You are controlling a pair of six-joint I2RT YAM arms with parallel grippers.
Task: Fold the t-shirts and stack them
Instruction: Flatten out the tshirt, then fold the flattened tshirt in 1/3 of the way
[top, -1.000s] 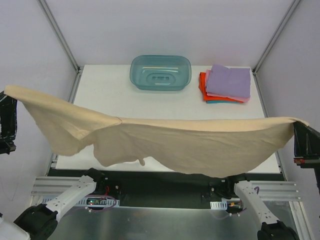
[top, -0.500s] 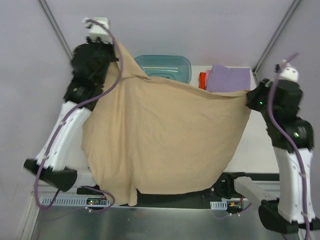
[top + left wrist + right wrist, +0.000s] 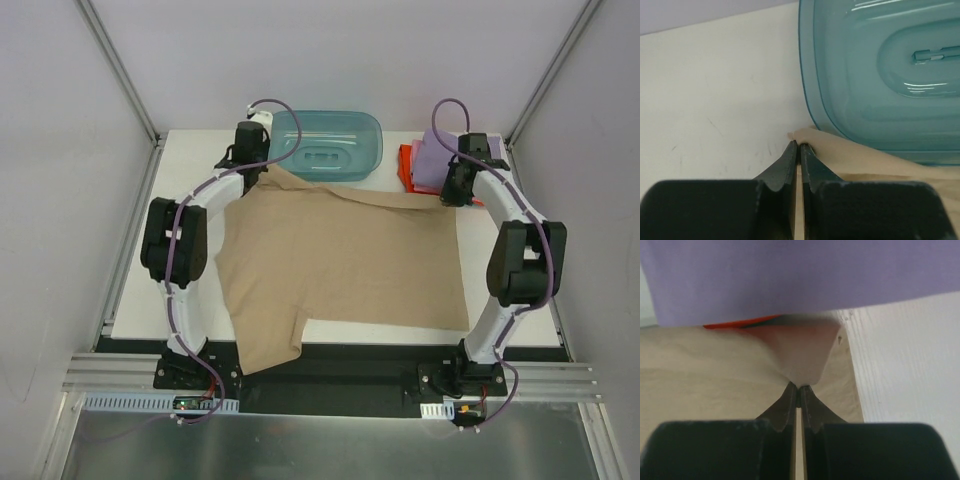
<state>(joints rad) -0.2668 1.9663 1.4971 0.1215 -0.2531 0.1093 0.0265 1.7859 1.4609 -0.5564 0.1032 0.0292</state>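
A: Where is the tan t-shirt (image 3: 340,260) found?

B: It is spread open on the white table (image 3: 190,180), between the two arms. Its far edge is laid against the near side of the teal tub (image 3: 322,145), and a flap at the near left is draped over the table's near edge.

A: How is the left gripper (image 3: 262,165) set?

B: It is lowered to the shirt's far left corner, just beside the tub. In the left wrist view the left gripper (image 3: 799,146) is seen with its jaws pressed together, and a small tip of tan cloth is pinched between them. The tub (image 3: 880,75) is seen right next to that corner, with the cloth tucked against its wall.

A: And the right gripper (image 3: 452,195)?

B: It is placed at the shirt's far right corner. In the right wrist view the right gripper (image 3: 799,389) is closed on the fabric, which is drawn into a small peak at the jaw tips.

A: Is anything else seen near that corner?

B: A folded stack is kept at the table's far right. The lilac t-shirt (image 3: 790,275) is laid on top and an orange-red t-shirt (image 3: 740,322) is glimpsed beneath it. From above, the stack is partly hidden by the right arm, but a broad part of the lilac (image 3: 432,162) shirt, a pink edge and an orange-red (image 3: 404,165) edge are shown. Whether the tan cloth is touching the stack cannot be told.
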